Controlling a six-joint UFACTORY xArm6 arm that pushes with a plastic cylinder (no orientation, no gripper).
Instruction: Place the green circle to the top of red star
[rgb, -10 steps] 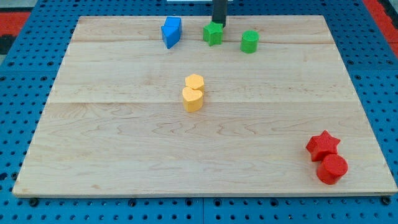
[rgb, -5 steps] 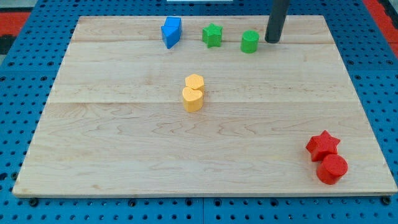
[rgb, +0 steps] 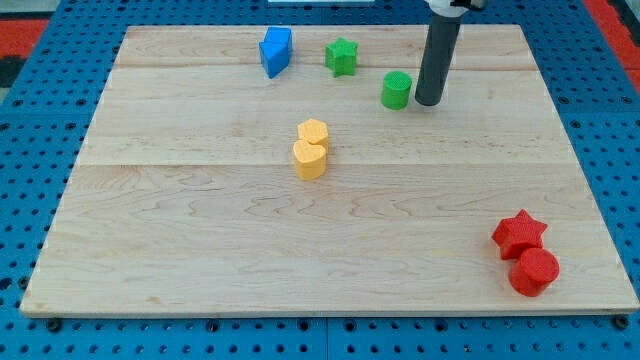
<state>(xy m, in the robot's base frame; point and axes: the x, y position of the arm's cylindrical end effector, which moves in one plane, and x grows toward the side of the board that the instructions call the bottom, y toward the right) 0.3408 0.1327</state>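
Note:
The green circle (rgb: 396, 90) sits on the wooden board (rgb: 200, 230) near the view's top, right of centre. My tip (rgb: 427, 102) stands just to its right, close beside it; I cannot tell whether they touch. The red star (rgb: 519, 233) lies far off at the view's bottom right, with a red circle (rgb: 534, 271) touching its lower side.
A green star (rgb: 342, 55) and a blue block (rgb: 275, 51) sit near the view's top, left of the green circle. Two yellow blocks (rgb: 311, 148) stand together near the board's middle. A blue pegboard (rgb: 30, 120) surrounds the board.
My tip moved from the green star rightward past the green circle, then down toward the view's bottom. The green circle has shifted slightly down and left.

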